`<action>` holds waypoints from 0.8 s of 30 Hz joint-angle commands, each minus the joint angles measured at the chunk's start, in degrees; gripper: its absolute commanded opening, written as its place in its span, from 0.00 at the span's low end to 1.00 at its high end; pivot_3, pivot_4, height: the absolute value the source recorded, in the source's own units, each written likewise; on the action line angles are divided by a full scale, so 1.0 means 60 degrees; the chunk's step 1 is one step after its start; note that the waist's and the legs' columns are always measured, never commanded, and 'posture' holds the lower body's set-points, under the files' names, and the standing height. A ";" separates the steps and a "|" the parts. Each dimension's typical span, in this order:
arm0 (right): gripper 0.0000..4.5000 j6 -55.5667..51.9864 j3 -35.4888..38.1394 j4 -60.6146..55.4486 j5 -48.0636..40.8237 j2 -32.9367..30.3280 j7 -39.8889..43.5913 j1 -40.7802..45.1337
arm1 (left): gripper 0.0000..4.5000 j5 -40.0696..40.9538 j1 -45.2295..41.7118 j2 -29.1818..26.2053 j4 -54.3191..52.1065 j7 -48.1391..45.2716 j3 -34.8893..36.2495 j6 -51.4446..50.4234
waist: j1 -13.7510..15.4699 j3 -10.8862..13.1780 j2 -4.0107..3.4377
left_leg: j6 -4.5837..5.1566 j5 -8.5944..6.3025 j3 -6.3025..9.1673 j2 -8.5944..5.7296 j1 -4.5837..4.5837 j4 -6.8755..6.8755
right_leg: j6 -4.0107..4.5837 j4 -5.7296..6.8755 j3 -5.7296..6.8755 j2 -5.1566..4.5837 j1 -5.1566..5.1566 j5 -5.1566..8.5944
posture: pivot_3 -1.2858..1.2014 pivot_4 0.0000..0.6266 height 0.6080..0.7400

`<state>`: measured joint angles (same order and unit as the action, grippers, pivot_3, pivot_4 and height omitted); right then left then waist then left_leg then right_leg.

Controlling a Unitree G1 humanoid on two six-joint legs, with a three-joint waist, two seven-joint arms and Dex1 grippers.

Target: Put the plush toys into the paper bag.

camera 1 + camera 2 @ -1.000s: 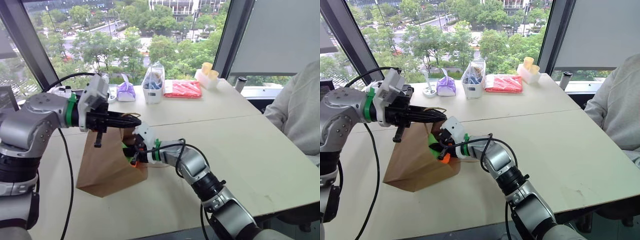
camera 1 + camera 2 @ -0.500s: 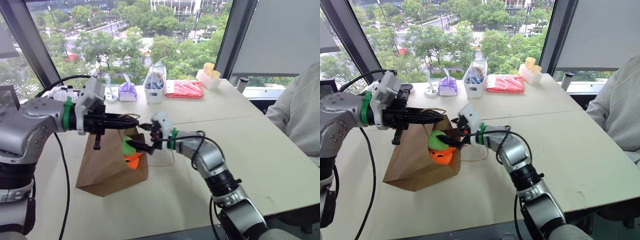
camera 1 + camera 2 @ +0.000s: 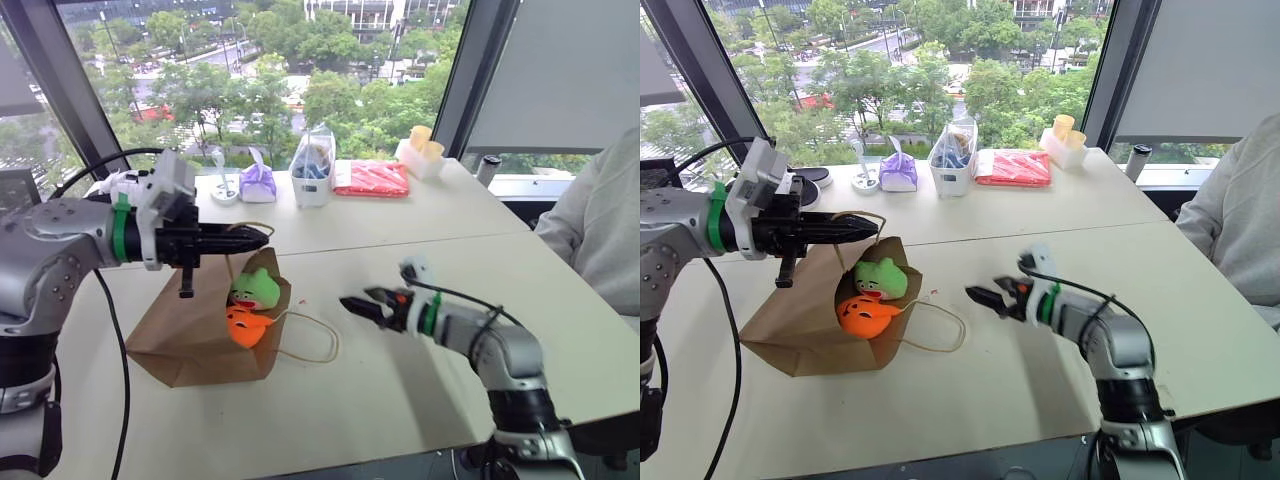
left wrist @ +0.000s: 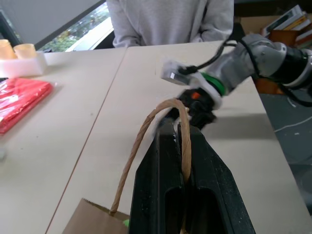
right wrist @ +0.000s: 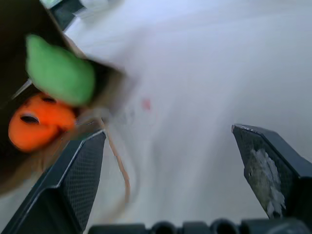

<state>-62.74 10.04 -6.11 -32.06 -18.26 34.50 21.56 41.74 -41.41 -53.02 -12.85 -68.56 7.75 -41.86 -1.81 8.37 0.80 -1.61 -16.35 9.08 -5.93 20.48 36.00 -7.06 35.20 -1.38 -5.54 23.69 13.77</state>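
On my left, I am pinching one cord handle [image 4: 181, 130] of the paper bag [image 3: 805, 325] between the closed fingers of my left gripper [image 3: 872, 227], holding that side of the mouth up. The bag is lying on the table [image 3: 1200, 330] with its long axis running across me and its mouth facing my right side. The green plush toy [image 3: 880, 278] and the orange plush toy [image 3: 864, 315] are sitting just inside that mouth, green above orange and touching it, both partly poking out past the paper edge. The other handle [image 3: 936, 328] is trailing loose on the table. Further right, my right gripper [image 3: 984, 297] is hovering empty with its fingers spread wide, tips pointing back at the bag's mouth. I am judging this the nearer hand for nudging the toys deeper, straight along the bag's length.
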 commanded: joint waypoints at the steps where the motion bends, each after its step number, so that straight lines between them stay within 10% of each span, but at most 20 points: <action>1: 0.99 -0.1457 0.0834 -0.1254 -0.1427 0.0135 -0.0199 -0.0548 | 0.00 0.0064 -0.0100 -0.0078 -0.0089 0.0068 0.0324 0.0208 | -0.0028 0.0001 -0.0002 | 0.0007 -0.0004 -0.0007 0.0001 -0.0003 0.0001 | 0.0000 0.0001 -0.0003 0.0000 0.0000 0.0000 | 0.52 0.24 1.00; 18: 0.99 -0.3464 0.1464 -0.1506 -0.2712 0.3778 -0.3058 -0.0575 | 0.00 0.0126 -0.0129 0.0124 -0.0159 0.0346 0.0258 0.0213 | 0.0001 0.0003 -0.0006 | 0.0024 -0.0014 -0.0008 0.0013 -0.0016 0.0003 | 0.0000 0.0004 -0.0003 0.0010 -0.0005 0.0000 | 0.52 0.24 1.00; 24: 0.48 -0.2516 0.1157 -0.1161 -0.2542 0.3571 -0.3094 -0.0322 | 0.00 0.0167 -0.0101 0.0079 -0.0219 0.0390 0.0288 0.0176 | 0.0001 0.0003 -0.0007 | 0.0017 -0.0010 -0.0008 0.0010 -0.0014 0.0000 | 0.0000 0.0004 -0.0002 0.0008 -0.0004 0.0000 | 0.52 0.24 1.00</action>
<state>-78.88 17.76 -11.88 -46.29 3.40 15.59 18.88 41.92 -41.32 -51.84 -12.99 -66.29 7.75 -41.17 -1.81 8.39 0.76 -1.51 -16.41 9.03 -5.87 20.40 36.00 -7.06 35.22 -1.39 -5.49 23.67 13.78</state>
